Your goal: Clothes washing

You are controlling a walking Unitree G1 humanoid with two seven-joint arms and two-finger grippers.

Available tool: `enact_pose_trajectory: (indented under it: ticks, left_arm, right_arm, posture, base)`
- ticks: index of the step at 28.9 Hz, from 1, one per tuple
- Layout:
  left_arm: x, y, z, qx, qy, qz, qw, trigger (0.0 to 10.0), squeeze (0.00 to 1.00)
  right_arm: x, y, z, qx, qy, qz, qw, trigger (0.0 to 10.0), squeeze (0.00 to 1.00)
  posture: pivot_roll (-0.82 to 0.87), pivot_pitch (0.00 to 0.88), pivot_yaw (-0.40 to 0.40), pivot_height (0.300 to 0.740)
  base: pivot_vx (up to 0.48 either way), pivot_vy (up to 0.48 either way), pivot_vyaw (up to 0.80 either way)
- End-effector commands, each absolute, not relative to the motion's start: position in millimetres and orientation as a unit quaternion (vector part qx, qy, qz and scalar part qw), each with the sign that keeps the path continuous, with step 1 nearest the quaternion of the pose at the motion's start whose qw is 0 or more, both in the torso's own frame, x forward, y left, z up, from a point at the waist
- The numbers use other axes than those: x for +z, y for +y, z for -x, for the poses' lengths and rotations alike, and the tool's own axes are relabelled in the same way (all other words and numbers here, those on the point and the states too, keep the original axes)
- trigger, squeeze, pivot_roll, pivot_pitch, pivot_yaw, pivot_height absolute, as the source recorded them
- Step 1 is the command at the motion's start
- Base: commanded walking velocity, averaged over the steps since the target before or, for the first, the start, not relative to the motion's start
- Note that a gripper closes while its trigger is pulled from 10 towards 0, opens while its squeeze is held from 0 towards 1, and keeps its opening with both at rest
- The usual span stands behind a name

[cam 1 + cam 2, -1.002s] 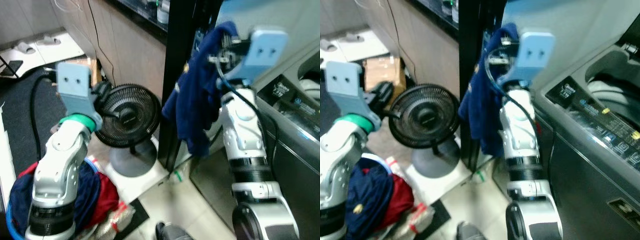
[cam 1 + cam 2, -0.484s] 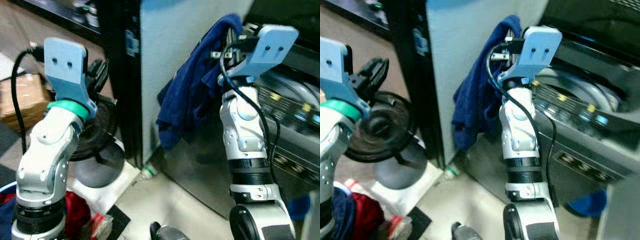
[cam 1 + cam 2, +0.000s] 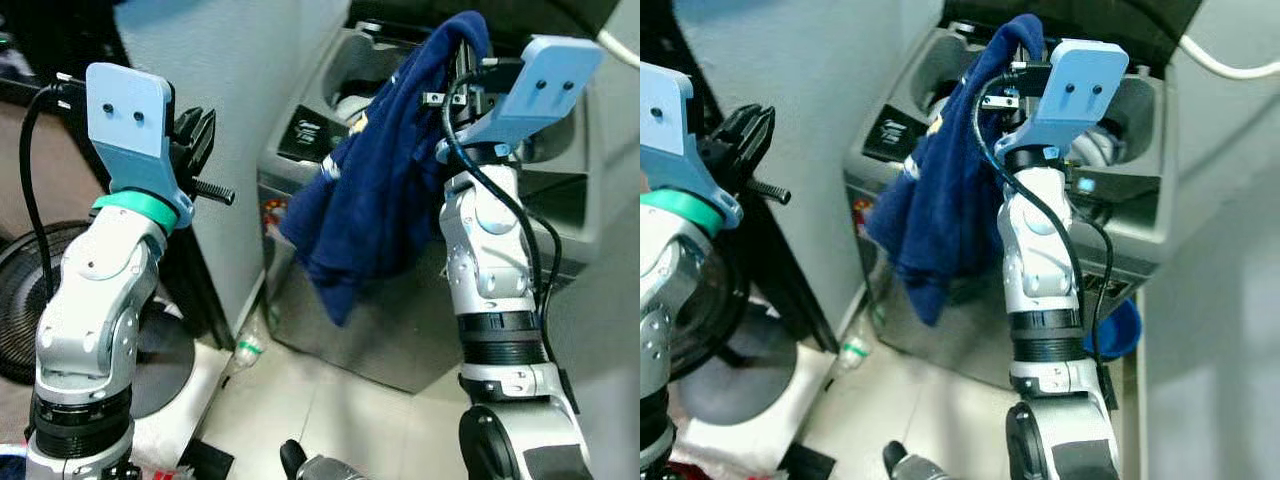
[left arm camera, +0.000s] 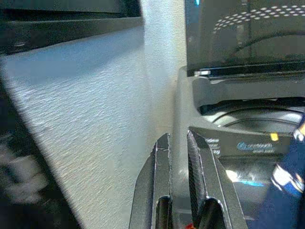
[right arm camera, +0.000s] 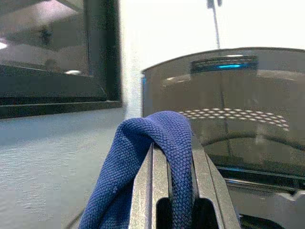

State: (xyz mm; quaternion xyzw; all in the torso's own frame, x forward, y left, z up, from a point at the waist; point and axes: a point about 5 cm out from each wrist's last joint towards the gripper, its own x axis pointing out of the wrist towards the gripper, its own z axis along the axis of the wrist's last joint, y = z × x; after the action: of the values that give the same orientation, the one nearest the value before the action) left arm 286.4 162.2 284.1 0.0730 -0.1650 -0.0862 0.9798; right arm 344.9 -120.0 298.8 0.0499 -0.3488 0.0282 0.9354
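A navy blue garment [image 3: 385, 190] hangs from my right gripper [image 3: 463, 48], which is raised high and shut on the cloth's top fold [image 5: 162, 131]. The cloth dangles in front of a grey top-loading washing machine [image 3: 300, 140] whose lid stands open, with the drum [image 3: 1110, 135] behind my right wrist. My left gripper [image 3: 196, 133] is held up on the left beside a grey panel. Its fingers [image 4: 164, 152] are slightly open with nothing between them, pointing toward the washer's control strip [image 4: 252, 145].
A tall grey panel [image 3: 230, 60] stands left of the washer. A black floor fan [image 3: 20, 300] sits at the lower left, and a plastic bottle [image 3: 245, 352] lies on the tiled floor beside it. A blue object [image 3: 1120, 330] sits low at the washer's right.
The camera has swung right: the washer now sits in the middle and the fan and laundry basket have slid off left. The garment stays in my right gripper.
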Motion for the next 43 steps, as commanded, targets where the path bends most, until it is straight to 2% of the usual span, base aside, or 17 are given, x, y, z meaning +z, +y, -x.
enact_pose_trajectory:
  ticks: [1,32,43]
  left_arm:
    - [284.9,161.7,-285.6,-0.088,-0.171,-0.071,0.979,10.0,0.0]
    - [284.7,164.2,-292.4,-0.063,-0.178,-0.078,0.979,10.0,0.0]
    - [287.9,164.2,-294.7,-0.052,-0.191,-0.082,0.977,10.0,0.0]
  right_arm:
    - [304.0,-121.1,-342.9,0.027,-0.359,-0.058,0.931,10.0,0.0]
    - [304.3,-123.9,-346.2,0.017,-0.353,-0.077,0.932,10.0,0.0]
    - [304.8,-117.8,-344.5,0.038,-0.36,-0.069,0.93,10.0,0.0]
  posture:
    - [0.07,0.02,0.027,0.74]
    - [0.07,0.013,0.03,0.74]
    - [0.07,0.014,0.031,0.74]
  base:
    - [0.0,0.0,-0.8]
    - [0.0,0.0,-0.8]
    - [0.384,0.286,0.0]
